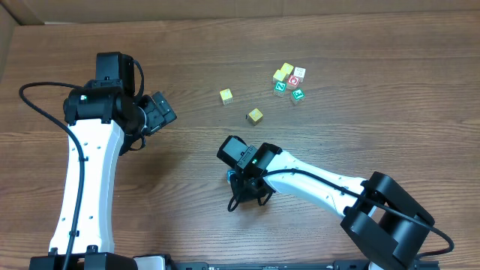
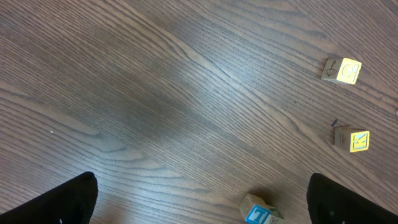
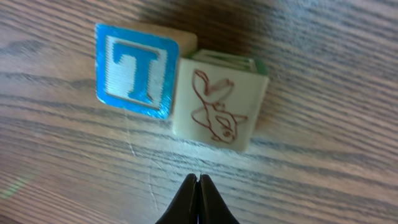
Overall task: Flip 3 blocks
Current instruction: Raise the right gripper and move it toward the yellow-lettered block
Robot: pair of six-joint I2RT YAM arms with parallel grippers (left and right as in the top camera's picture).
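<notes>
Wood-grain worktop (image 1: 360, 127) is spreading brown and streaked under everything. Left arm (image 1: 86, 172), white with black joints, is standing along the left side. Its tool (image 1: 160, 112) is hanging above the wood with its jaws spread wide; in the left wrist view one black finger (image 2: 68, 202) is showing in each lower corner. Right arm (image 1: 322, 184) is reaching in from the lower right corner toward the middle. Its tool (image 1: 244, 192) is pointing down at the wood, its jaws pressed together to a thin point and gripping nothing.

In the right wrist view, the blue block (image 3: 137, 68) is lying just beyond that point with a blue T facing up. The cream block (image 3: 217, 106), bearing a red-brown line drawing, is sitting against its side, the two touching. Both are resting on the worktop, just beside the closed tips but apart from them.

Farther back, the pale yellow block (image 1: 226, 95) is sitting alone and a golden block (image 1: 255, 115) is lying near it. A tight cluster (image 1: 289, 79) of green- and red-marked blocks is lying toward the back right.
</notes>
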